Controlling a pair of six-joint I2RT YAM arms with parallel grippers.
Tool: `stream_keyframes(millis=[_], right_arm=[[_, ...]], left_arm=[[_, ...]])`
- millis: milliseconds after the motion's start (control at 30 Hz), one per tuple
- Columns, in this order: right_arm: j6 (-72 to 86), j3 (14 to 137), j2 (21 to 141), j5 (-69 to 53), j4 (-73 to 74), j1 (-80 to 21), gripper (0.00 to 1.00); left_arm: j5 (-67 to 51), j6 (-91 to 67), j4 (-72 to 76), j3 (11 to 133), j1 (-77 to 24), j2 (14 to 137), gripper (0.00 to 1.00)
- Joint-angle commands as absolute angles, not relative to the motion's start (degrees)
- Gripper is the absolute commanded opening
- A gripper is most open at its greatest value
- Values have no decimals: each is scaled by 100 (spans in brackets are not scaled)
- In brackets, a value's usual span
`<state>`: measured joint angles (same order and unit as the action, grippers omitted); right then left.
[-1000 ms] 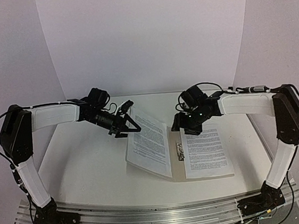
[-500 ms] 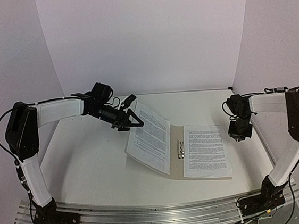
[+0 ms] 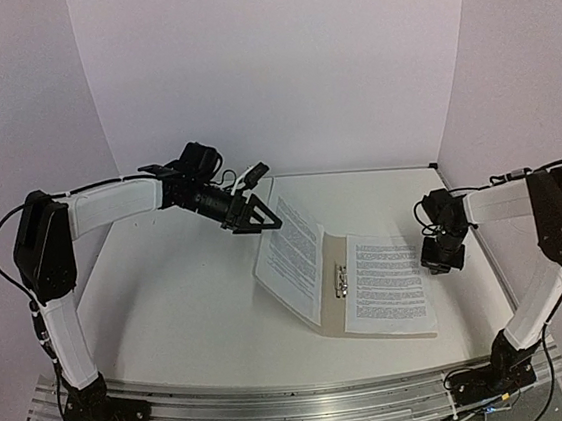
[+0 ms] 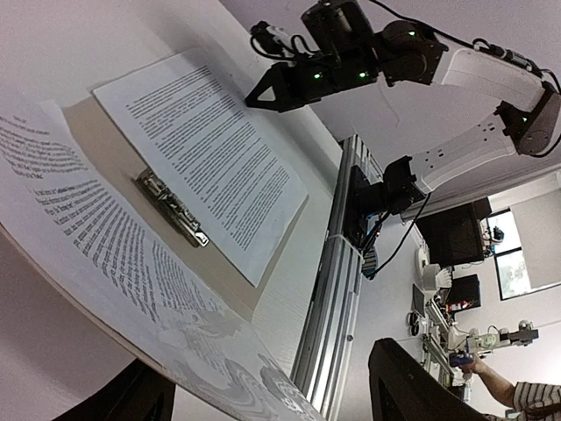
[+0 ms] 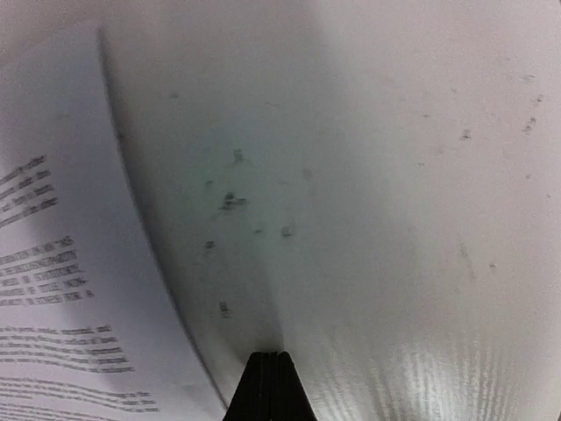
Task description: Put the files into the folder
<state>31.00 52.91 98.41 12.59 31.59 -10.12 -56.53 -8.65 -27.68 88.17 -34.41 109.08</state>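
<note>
The beige folder (image 3: 331,256) lies open mid-table, with a metal clip (image 3: 338,282) at its spine. One of the files (image 3: 384,282) lies flat on the right cover. The other file (image 3: 291,258) rests on the left cover, which is tilted up steeply. My left gripper (image 3: 265,200) stands open at that cover's far corner; in the left wrist view the raised sheet (image 4: 79,228) passes between its fingers (image 4: 412,386) and leans on the lower one. My right gripper (image 3: 441,264) is shut on nothing, tips down at the table just right of the flat sheet (image 5: 61,289).
The white table (image 5: 394,175) runs out to the right of the folder, up to the right wall. An aluminium rail (image 3: 301,404) carrying both arm bases borders the near edge. White backdrop walls close in the back and sides.
My right gripper left the folder's spine, swung right, shut, and came down beside the right sheet. My left gripper rose and moved right, tipping the left cover and its sheet steeper.
</note>
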Motion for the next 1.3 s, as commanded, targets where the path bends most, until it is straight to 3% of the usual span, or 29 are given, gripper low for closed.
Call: stream_keyframes(millis=[0,500,733,1033,1267], right_arm=[[3365,4880,10245,-83,2580,-1455,0],[4200,5645,10704,-1331,1418,-2594,0],[4134,5854,10632,-885,1691,-2599,0],[3756,6424,10102,1174,3369,-2595,0],[3424,6635,10308,859,3508,-2635,2]], left_arm=[[-5872,-623,-2676,9367,-3747,11044,77],[-5891,-763,-1977,9904,-4742,12062,90],[-5946,-615,-1837,10261,-4913,12287,92],[-5693,-354,-2283,10540,-4817,12163,89],[-4565,-233,-2636,9644,-3871,11661,78]])
